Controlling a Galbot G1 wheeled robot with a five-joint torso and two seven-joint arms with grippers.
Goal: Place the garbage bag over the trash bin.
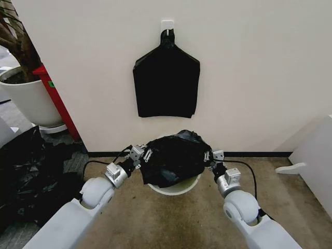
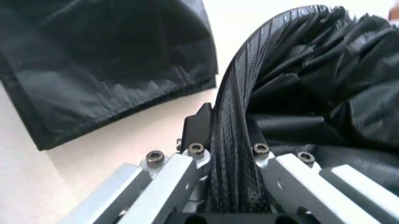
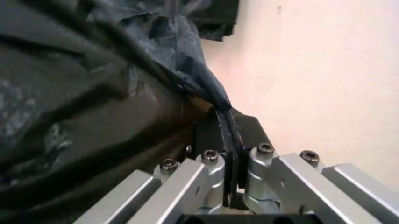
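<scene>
The left gripper's (image 1: 144, 154) fingers (image 2: 201, 122) clamp a gathered fold of the wrinkly, glossy black plastic garbage bag (image 1: 175, 157); the right gripper's (image 1: 210, 157) fingers (image 3: 247, 128) pinch its opposite edge. The bag billows between them above the small round cream-white plastic trash bin (image 1: 174, 188) on the floor (image 1: 171, 223), below a flat black bundle (image 1: 166, 84) hanging on the wall.
</scene>
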